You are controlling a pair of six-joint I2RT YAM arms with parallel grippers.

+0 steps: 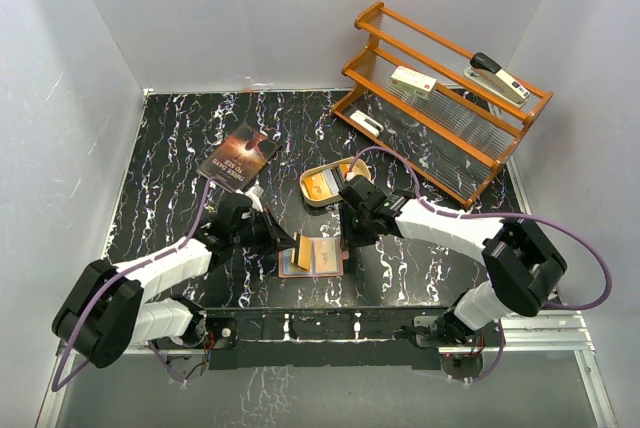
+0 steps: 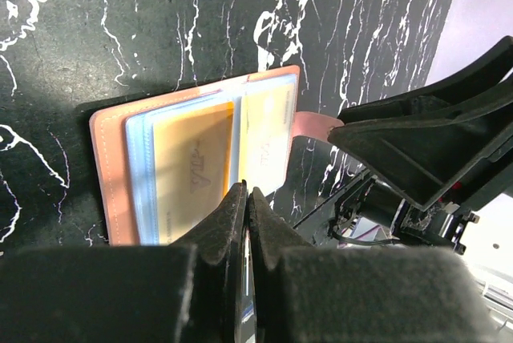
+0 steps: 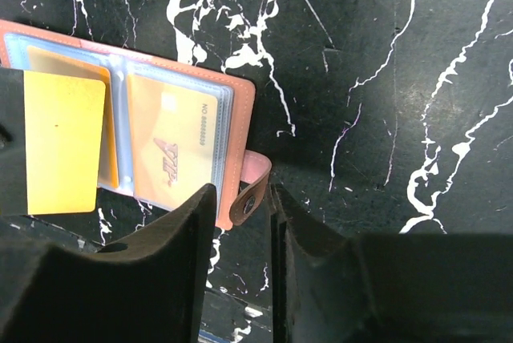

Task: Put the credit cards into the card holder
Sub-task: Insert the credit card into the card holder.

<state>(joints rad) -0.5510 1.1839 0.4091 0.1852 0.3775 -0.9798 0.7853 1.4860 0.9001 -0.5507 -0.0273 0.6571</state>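
Observation:
The card holder (image 1: pixel 312 259) lies open on the black marbled table, reddish-brown rim (image 2: pixel 108 168) around clear sleeves. A gold card (image 3: pixel 172 151) sits in its right page, another gold card (image 2: pixel 192 171) in the left. My left gripper (image 2: pixel 247 197) is shut on a yellow credit card (image 3: pixel 64 143), held edge-on over the holder's left page. My right gripper (image 3: pixel 242 191) is open, its jaws straddling the holder's snap tab (image 3: pixel 252 191); the tab lies against the right finger and clear of the left one. In the top view the left gripper (image 1: pixel 290 245) and right gripper (image 1: pixel 350 233) flank the holder.
A tan oval tin (image 1: pixel 325 186) holding an orange card sits just behind the right gripper. A dark book (image 1: pixel 238 158) lies at the back left. A wooden rack (image 1: pixel 440 138) at the back right carries a stapler (image 1: pixel 497 76) and a white box (image 1: pixel 413 81).

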